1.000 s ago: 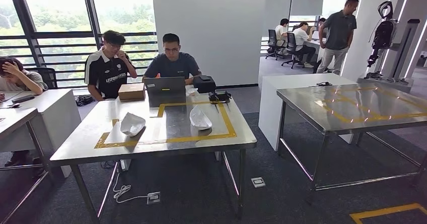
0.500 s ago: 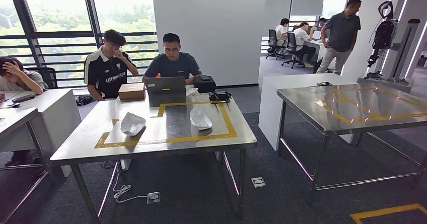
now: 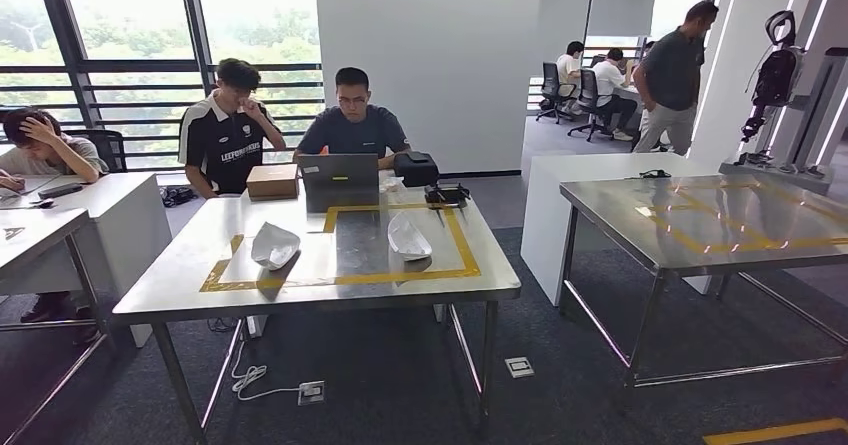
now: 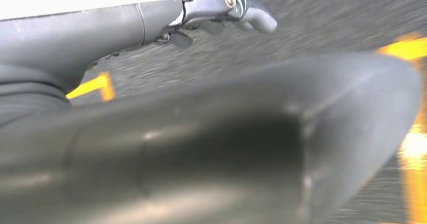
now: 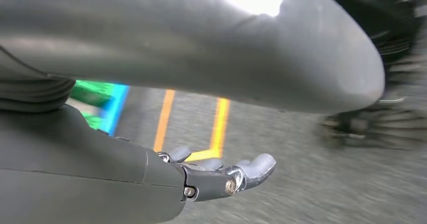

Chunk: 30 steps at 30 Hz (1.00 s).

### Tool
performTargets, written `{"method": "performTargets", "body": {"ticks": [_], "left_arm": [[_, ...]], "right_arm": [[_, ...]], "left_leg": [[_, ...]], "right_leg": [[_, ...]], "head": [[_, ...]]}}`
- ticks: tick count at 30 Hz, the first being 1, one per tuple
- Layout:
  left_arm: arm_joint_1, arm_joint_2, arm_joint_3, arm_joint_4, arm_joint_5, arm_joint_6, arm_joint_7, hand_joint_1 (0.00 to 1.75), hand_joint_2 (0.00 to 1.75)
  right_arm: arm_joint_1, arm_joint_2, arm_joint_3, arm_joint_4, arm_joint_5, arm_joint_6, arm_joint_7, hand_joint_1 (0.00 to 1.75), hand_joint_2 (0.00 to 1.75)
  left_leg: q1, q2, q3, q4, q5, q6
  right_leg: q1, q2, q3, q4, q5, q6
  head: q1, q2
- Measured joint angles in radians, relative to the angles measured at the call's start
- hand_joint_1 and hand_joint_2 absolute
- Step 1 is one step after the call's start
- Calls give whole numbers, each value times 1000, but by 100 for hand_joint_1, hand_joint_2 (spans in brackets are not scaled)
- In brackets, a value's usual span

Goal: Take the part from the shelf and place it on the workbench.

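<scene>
A steel workbench (image 3: 330, 287) with a yellow taped rectangle stands straight ahead in the head view. Two white curved parts lie on it, one at the left (image 3: 274, 245) and one right of the middle (image 3: 408, 236). My left hand (image 4: 211, 7) hangs over dark carpet with its fingers stretched out and nothing in it. My right hand (image 5: 211, 178) also hangs above the floor near yellow floor tape, fingers extended and holding nothing.
A laptop (image 3: 341, 178), a cardboard box (image 3: 273, 180) and a black device (image 3: 416, 168) sit at the workbench's far edge, with two people seated behind. A second steel table (image 3: 720, 250) stands to the right, white desks (image 3: 90, 210) to the left. A floor socket (image 3: 311, 392) with cable lies under the workbench.
The whole picture has slid slightly right and down, so the camera has moved. The parts on the workbench lie as before.
</scene>
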Motion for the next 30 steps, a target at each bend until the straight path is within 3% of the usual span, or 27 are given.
{"method": "performTargets", "body": {"ticks": [2,4,5,6,8,10,13,15,17,18,19,20,21,23,25,27,30], "left_arm": [[-24,-1,3,-32,2,0,0,0,0],[-53,-1,5,-72,3,0,1,0,0],[-63,-1,6,-90,4,0,1,0,0],[-67,-3,7,-96,5,0,0,0,0],[-46,-6,9,-61,5,0,2,0,0],[10,-8,10,9,6,-2,6,0,0],[122,-15,12,118,6,-4,9,0,0],[188,-16,12,195,6,-5,8,0,0],[239,-13,12,264,6,-5,8,0,0],[259,-11,13,291,6,-5,8,0,0],[272,-11,13,309,6,-5,9,0,0],[277,-10,13,318,6,-5,8,0,0],[274,-10,13,319,6,-5,8,0,0],[241,-9,13,297,6,-5,6,0,0],[188,-9,13,249,6,-5,4,0,0],[132,-10,13,191,6,-5,3,0,0],[62,-10,13,106,6,-5,2,0,0]], "right_arm": [[26,-3,5,32,-1,0,0,0,0],[57,-7,9,73,-3,0,0,0,0],[71,-10,11,92,-3,0,0,0,0],[79,-13,11,99,-3,0,0,0,0],[53,-15,12,63,-2,0,-1,0,0],[-17,-14,14,-6,-3,0,-8,0,0],[-118,-9,18,-110,-4,1,-38,0,0],[-174,-8,18,-186,-4,2,-32,0,0],[-223,-8,18,-252,-4,2,-9,0,0],[-240,-8,18,-278,-4,2,-2,0,0],[-251,-8,18,-295,-4,2,0,0,0],[-255,-8,18,-305,-4,2,-4,0,0],[-251,-8,18,-308,-4,2,-8,0,0],[-220,-8,18,-293,-4,2,-11,0,0],[-171,-8,19,-251,-5,2,-10,0,0],[-119,-7,20,-195,-5,2,-4,0,0],[-51,-7,21,-117,-5,2,0,0,0]], "left_leg": [[0,-2,-5,2,2,-1],[2,-12,-13,8,4,-6],[4,-25,-19,13,6,-11],[7,-37,-24,19,7,-18],[4,-44,-36,25,5,-35],[0,-31,-36,22,-1,-47],[5,-29,-33,29,-4,-59],[7,-16,-62,102,-56,-68],[7,-5,-116,240,-137,-75],[7,-3,-136,294,-161,-77],[7,-1,-139,314,-165,-77],[7,2,-122,291,-149,-75],[7,11,-86,231,-120,-72],[3,55,-4,89,-68,-60],[-1,77,30,30,-51,-47],[-2,54,26,27,-47,-37],[6,17,33,12,-37,-22]], "right_leg": [[-2,2,-40,102,-53,3],[-4,2,-42,133,-62,6],[-5,4,-15,97,-45,7],[-9,10,29,28,-19,8],[-9,32,102,-88,16,4],[-5,42,122,-123,21,-10],[-4,21,122,-134,28,-34],[-6,5,121,-136,35,-44],[-4,-7,118,-135,35,-48],[-3,-12,118,-135,35,-49],[-3,-19,118,-134,34,-49],[-2,-26,120,-134,33,-49],[-1,-36,123,-134,31,-48],[2,-63,130,-134,23,-42],[5,-88,138,-136,17,-32],[5,-109,149,-141,14,-21],[1,-62,148,-113,-12,-6]], "head": [[0,0],[1,0],[1,0],[1,0],[2,0],[0,0],[-2,0],[-2,0],[-2,0],[-2,0],[-2,0],[-2,0],[-2,0],[-2,0],[-2,0],[-2,0],[-1,0]]}}
